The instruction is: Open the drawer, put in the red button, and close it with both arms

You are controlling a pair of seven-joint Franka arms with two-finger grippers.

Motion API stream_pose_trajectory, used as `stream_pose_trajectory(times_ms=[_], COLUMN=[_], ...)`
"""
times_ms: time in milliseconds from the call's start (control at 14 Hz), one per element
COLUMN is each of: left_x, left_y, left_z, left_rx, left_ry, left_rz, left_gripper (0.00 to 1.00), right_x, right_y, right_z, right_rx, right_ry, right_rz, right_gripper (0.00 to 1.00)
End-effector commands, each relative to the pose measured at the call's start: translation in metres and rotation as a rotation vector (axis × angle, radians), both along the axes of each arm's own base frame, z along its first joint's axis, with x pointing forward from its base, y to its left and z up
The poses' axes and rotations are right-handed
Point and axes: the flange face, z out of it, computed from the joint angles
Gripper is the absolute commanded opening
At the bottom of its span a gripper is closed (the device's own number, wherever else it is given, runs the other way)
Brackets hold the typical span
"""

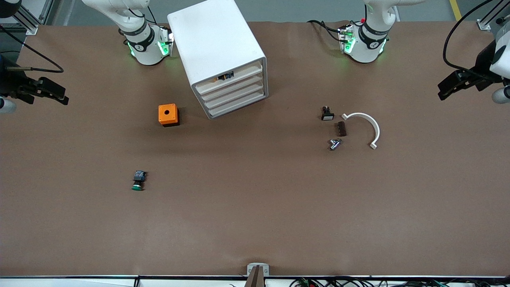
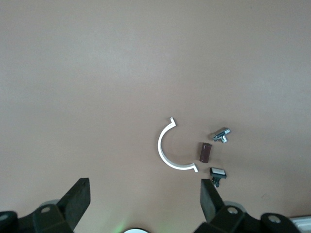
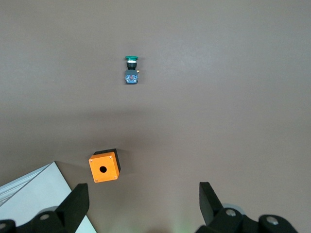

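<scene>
The white cabinet (image 1: pixel 217 52) stands between the two arm bases, and a corner of it shows in the right wrist view (image 3: pixel 29 194). Its four drawer fronts (image 1: pixel 235 95) are all shut; the topmost bears a small dark mark. The red button shows in no view. My left gripper (image 1: pixel 446 89) hangs open and empty above the table's edge at the left arm's end, with small parts on the table in its wrist view (image 2: pixel 146 194). My right gripper (image 1: pixel 57 95) hangs open and empty at the right arm's end (image 3: pixel 143 196).
An orange box with a hole (image 1: pixel 168 114) (image 3: pixel 104 166) sits beside the cabinet. A green-capped button (image 1: pixel 138 180) (image 3: pixel 131 70) lies nearer the camera. Toward the left arm's end lie a white curved clip (image 1: pixel 364 127) (image 2: pixel 170 150), brown block (image 1: pixel 341 128), metal piece (image 1: pixel 334 144) and white-capped black part (image 1: pixel 327 114).
</scene>
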Motion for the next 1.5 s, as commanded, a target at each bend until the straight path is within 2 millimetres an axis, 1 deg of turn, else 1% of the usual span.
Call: stream_pose_trajectory(times_ms=[0,143,429,571,714,929,1214,1429], left_x=[-0.012,-0.014,-0.011,-0.011,-0.011,-0.011,-0.016,-0.017], left_y=[0.004,0.003,0.003,0.002,0.001,-0.007,-0.009,-0.012], left_z=[0.001,0.000,-0.001,-0.001,0.003,0.003,0.001,0.001], left_rx=[-0.028,-0.029,-0.032,-0.033,-0.034,-0.079,-0.082,-0.080], left_ry=[-0.002,0.009,0.024,0.024,0.016,0.018,0.052,0.054], left_rz=[-0.045,-0.050,-0.102,-0.105,-0.105,-0.114,-0.120,-0.124], left_gripper=[1.00,1.00,1.00,1.00,1.00,1.00,1.00,1.00], right_x=[-0.013,-0.012,-0.012,-0.012,-0.012,-0.010,-0.009,-0.010], right_y=[0.000,-0.003,-0.003,0.002,0.002,0.002,-0.001,-0.002], right_z=[0.003,0.004,0.005,0.006,0.006,0.008,0.011,0.010], right_rx=[0.014,0.031,0.032,0.030,0.030,0.029,0.027,0.026], right_ry=[-0.037,-0.044,-0.045,-0.047,-0.048,-0.068,-0.084,-0.083], right_rz=[0.003,-0.006,-0.006,0.005,0.006,0.006,0.052,0.051], right_gripper=[1.00,1.00,1.00,1.00,1.00,1.00,1.00,1.00])
